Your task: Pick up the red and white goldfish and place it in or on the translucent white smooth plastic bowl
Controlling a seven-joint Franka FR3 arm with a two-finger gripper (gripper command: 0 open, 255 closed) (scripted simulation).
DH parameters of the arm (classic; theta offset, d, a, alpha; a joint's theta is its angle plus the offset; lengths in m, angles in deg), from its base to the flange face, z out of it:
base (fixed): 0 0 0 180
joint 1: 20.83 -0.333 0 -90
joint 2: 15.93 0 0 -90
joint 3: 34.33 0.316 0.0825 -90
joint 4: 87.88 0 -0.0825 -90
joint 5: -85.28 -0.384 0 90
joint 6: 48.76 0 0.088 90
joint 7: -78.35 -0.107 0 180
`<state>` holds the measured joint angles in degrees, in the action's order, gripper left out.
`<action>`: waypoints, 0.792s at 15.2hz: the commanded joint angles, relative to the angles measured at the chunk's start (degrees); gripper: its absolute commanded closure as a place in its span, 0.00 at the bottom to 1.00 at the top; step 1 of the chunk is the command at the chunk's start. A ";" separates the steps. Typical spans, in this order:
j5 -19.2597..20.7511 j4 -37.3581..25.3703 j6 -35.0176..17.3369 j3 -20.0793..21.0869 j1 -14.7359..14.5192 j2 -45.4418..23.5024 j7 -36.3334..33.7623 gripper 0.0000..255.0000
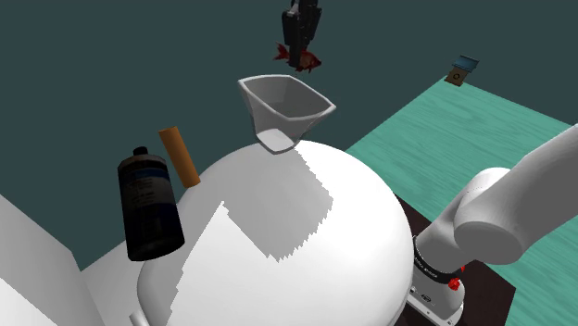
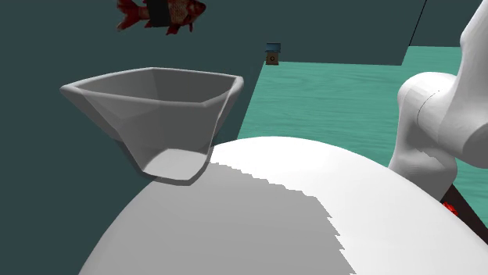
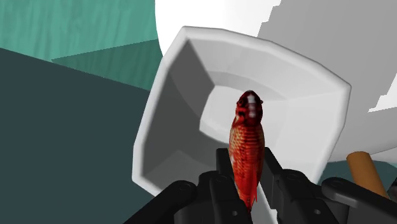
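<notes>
Bottle: a dark bottle point(image 1: 148, 206) with a black cap and a pale label leans at the shoulder view's left, beside the big white dome.
Cylinder: an orange cylinder point(image 1: 179, 156) stands tilted just right of the bottle's cap; in the wrist view its end point(image 3: 366, 172) shows past the bowl's rim.
Dome: a large white dome point(image 1: 306, 250) – smooth, with a jagged grey shadow across it – rises in the middle of both exterior views.
Bowl: a pale grey, angular bowl point(image 1: 278, 116) sits on the dome's top, mouth open upward, its walls flaring to a wide rim point(image 2: 156, 74).
Goldfish: the red goldfish point(image 1: 308, 61) hangs in the air above the bowl, apart from it; in the second exterior view it point(image 2: 184, 12) lies level, higher than the rim. In the wrist view its white-marked head point(image 3: 247, 137) points into the bowl's hollow point(image 3: 184, 83).
Gripper: the black gripper point(image 1: 301, 48) pinches the goldfish between its two fingers point(image 3: 222, 164) – one on each flank.
Floor: a teal wood-grain surface point(image 1: 463, 130) lies beyond the dome at the right.
Small box: a brown box with a blue top point(image 1: 460, 71) rests at the teal surface's far edge.
Arm: the white arm point(image 1: 519, 199) curves up at the right.
</notes>
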<state>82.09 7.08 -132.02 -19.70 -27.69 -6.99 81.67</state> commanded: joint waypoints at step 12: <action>-0.45 9.62 -7.56 -0.07 -0.04 1.71 0.54 1.00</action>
<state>81.67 16.31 -139.46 -19.79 -27.73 -5.01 82.20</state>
